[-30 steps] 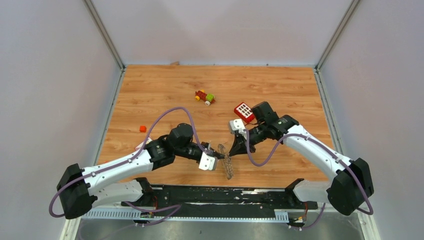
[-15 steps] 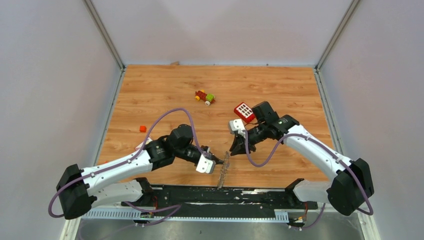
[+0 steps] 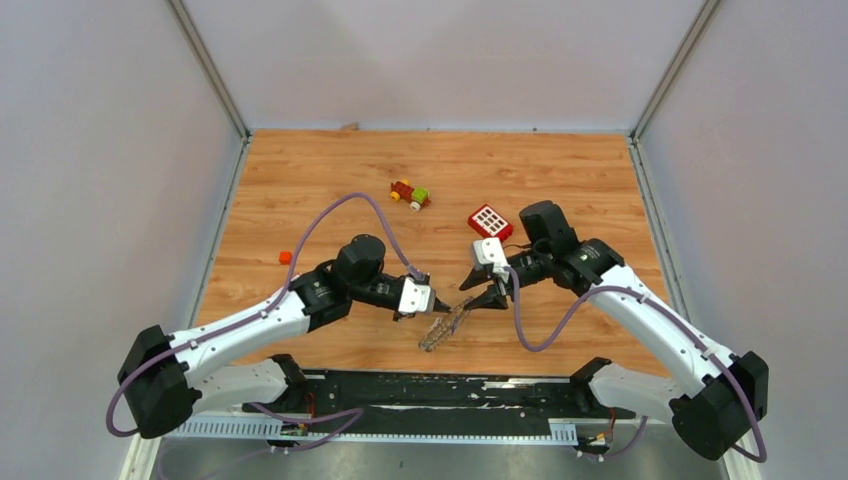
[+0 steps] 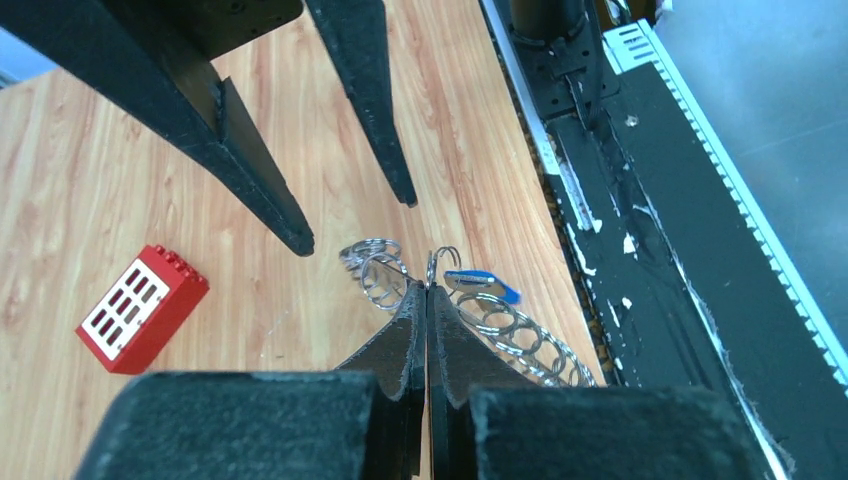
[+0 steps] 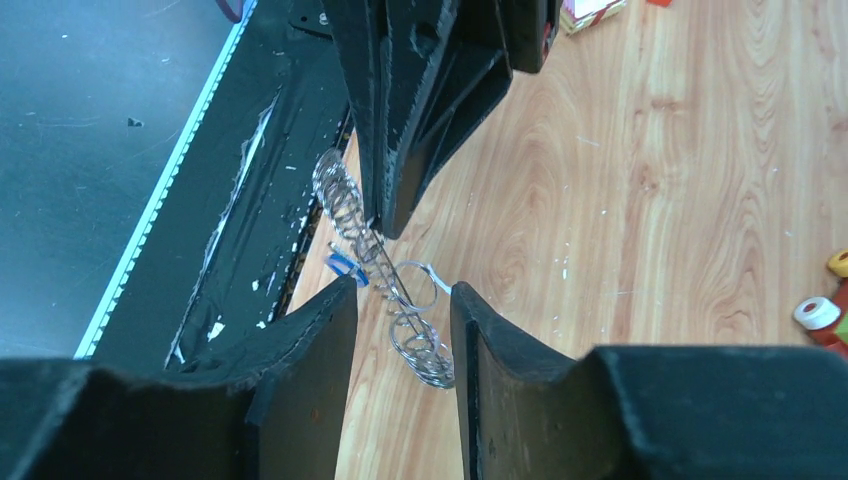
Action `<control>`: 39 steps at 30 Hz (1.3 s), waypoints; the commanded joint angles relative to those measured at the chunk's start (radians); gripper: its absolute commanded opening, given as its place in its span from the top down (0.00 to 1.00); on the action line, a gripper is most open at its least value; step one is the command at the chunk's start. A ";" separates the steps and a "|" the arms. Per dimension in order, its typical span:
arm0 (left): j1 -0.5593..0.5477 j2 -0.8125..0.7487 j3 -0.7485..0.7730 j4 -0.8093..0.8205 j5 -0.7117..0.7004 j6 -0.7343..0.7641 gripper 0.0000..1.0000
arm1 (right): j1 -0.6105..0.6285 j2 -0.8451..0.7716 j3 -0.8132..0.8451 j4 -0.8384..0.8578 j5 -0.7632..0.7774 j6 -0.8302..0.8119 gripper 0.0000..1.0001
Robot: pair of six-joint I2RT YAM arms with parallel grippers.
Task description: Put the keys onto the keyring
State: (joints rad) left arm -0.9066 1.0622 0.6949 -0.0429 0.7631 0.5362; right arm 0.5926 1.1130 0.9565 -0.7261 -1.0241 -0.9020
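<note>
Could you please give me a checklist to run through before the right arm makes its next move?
1. Left gripper shut on the large silver loop-fringed metal keyring: ok.
2. Right gripper open, fingers either side of one loop: ok.
3. Small blue-headed key lying against the keyring, threaded on: cannot tell.
4. Small dark metal key located: not ok, in no view.
5. Red plastic block with white squares apart from the keyring: ok.

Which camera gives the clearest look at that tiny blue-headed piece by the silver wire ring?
The left wrist view: the small blue-headed piece shows clearly, lying against the silver coiled keyring. The right wrist view catches only a sliver of that piece. In the top view it is too small to make out.
</note>
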 commanded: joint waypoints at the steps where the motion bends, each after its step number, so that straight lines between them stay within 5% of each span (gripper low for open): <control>1: 0.017 0.025 0.075 0.085 0.051 -0.115 1.00 | 0.004 -0.041 -0.005 0.101 -0.029 0.055 0.60; 29: 0.046 0.042 0.054 0.217 0.047 -0.239 1.00 | 0.004 -0.023 -0.035 0.112 -0.062 0.064 0.69; 39: 0.046 0.054 0.046 0.236 0.029 -0.249 1.00 | 0.005 -0.029 -0.029 0.126 -0.060 0.088 0.79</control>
State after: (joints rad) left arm -0.8635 1.1126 0.7338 0.1181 0.7971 0.3115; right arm 0.5926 1.0893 0.9165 -0.6380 -1.0492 -0.8299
